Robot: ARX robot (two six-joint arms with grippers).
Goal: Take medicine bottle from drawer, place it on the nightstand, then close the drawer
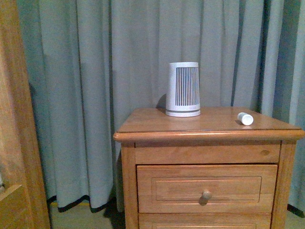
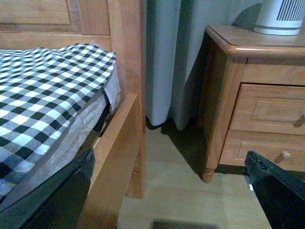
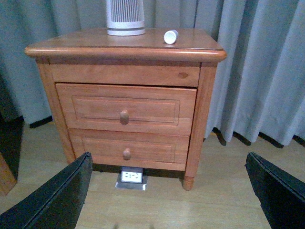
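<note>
Scene: a small orange-brown wooden nightstand [image 1: 209, 125] stands before grey curtains [image 1: 86, 95], with a wooden bed frame [image 2: 125, 95] to one side.
Medicine bottle: the tiny white medicine bottle [image 1: 245, 118] lies on its side on the nightstand top, near the right front corner, apart from everything else.
Other item on top: a tall white ribbed device [image 1: 183, 89] stands upright toward the back of the top, well apart from the bottle.
Drawer: the upper drawer [image 3: 125, 109] looks pushed in, its front sitting about level with the lower drawer [image 3: 131, 149] in the right wrist view; its round knob [image 3: 124, 116] is untouched.
Left gripper: the left gripper [image 2: 162, 200] shows only as two dark fingers [image 2: 276, 188] at the picture's edges, spread wide with nothing between them, pointing at the floor between bed and nightstand.
Right gripper: the right gripper [image 3: 167, 200] is likewise spread wide and empty, facing the nightstand front from a distance.
Bed: a black-and-white checked cover [image 2: 45, 90] lies over the mattress.
Floor: a small grey box [image 3: 130, 178] sits under the nightstand.
Progress: judging from these views, the bottle is out and placed, and the drawer appears closed, so the task seems essentially complete; nothing obvious remains.
</note>
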